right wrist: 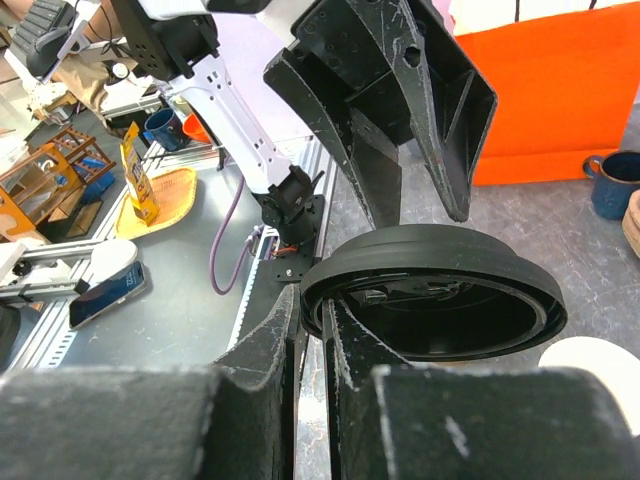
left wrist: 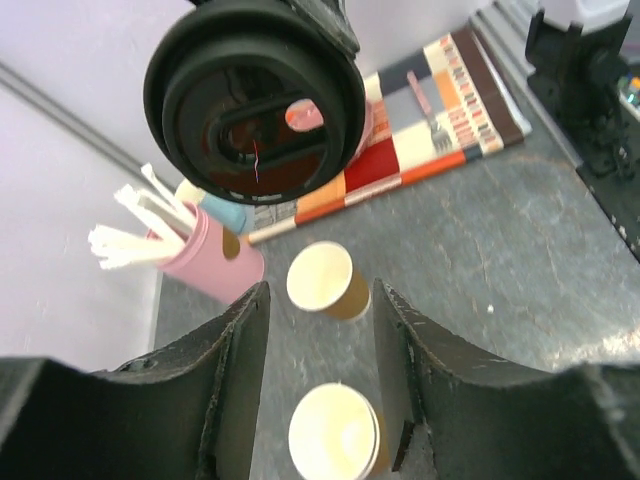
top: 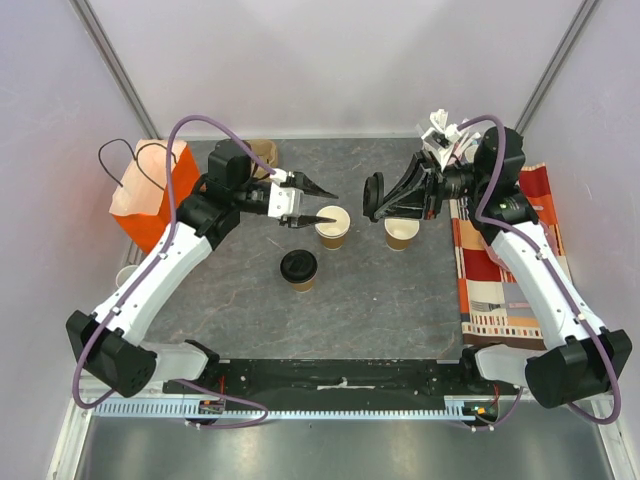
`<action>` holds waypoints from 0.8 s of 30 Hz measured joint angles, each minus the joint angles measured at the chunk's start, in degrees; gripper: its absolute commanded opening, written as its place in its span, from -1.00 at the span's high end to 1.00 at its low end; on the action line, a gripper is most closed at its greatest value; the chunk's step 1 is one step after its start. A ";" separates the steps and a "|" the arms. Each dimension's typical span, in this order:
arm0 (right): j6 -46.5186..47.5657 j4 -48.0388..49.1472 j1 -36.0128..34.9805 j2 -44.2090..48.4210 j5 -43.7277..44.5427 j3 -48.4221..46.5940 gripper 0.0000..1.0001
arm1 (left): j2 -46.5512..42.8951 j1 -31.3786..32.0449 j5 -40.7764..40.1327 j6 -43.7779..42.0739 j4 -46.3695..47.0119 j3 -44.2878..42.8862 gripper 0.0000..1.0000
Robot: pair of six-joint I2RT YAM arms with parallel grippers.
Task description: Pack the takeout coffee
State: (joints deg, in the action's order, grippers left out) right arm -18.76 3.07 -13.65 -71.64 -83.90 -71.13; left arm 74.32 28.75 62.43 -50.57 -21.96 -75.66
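Two open brown kraft cups, cream inside, stand mid-table: one [top: 333, 226] and one to its right [top: 401, 232]. A third brown cup [top: 298, 270] nearer me wears a black lid. My left gripper [top: 335, 204] is open and empty, just left of the left open cup; in its wrist view both open cups [left wrist: 320, 280] [left wrist: 335, 435] show between the fingers. My right gripper [top: 385, 200] is shut on the rim of a black lid [top: 373, 197], held on edge above the table between the open cups. The lid also shows in the left wrist view [left wrist: 255, 100] and the right wrist view [right wrist: 435, 300].
An orange paper bag [top: 155, 190] stands at the back left, with a dark blue mug [right wrist: 615, 185] to its right. A striped cloth [top: 500, 260] lies along the right side. A pink holder with white sticks [left wrist: 205, 250] stands at the back right.
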 measured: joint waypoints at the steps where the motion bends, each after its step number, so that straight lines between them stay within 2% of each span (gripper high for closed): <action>1: -0.31 0.09 0.00 0.20 -0.17 -0.39 1.00 | 0.00 0.24 1.16 3.41 3.80 0.70 -0.04; 6: -1.42 0.35 0.00 0.37 -0.33 -1.33 1.00 | 0.02 2.80 4.31 18.08 22.12 6.10 0.00; 13: -1.42 0.35 0.00 0.37 0.94 -1.33 1.00 | 0.70 5.40 4.31 36.83 37.05 6.75 0.06; 16: -1.42 0.39 0.00 0.35 2.25 -1.33 1.00 | 0.92 5.57 3.04 44.17 40.50 6.75 0.08; 24: -2.78 3.43 0.00 0.33 3.69 -1.33 1.00 | 5.09 5.62 -1.53 50.27 40.87 5.84 0.14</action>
State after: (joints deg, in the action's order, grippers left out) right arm -21.54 6.50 -13.65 -71.31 -80.20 -72.47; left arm 79.42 34.37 60.90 -0.30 18.92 -69.82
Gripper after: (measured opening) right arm 0.170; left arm 0.444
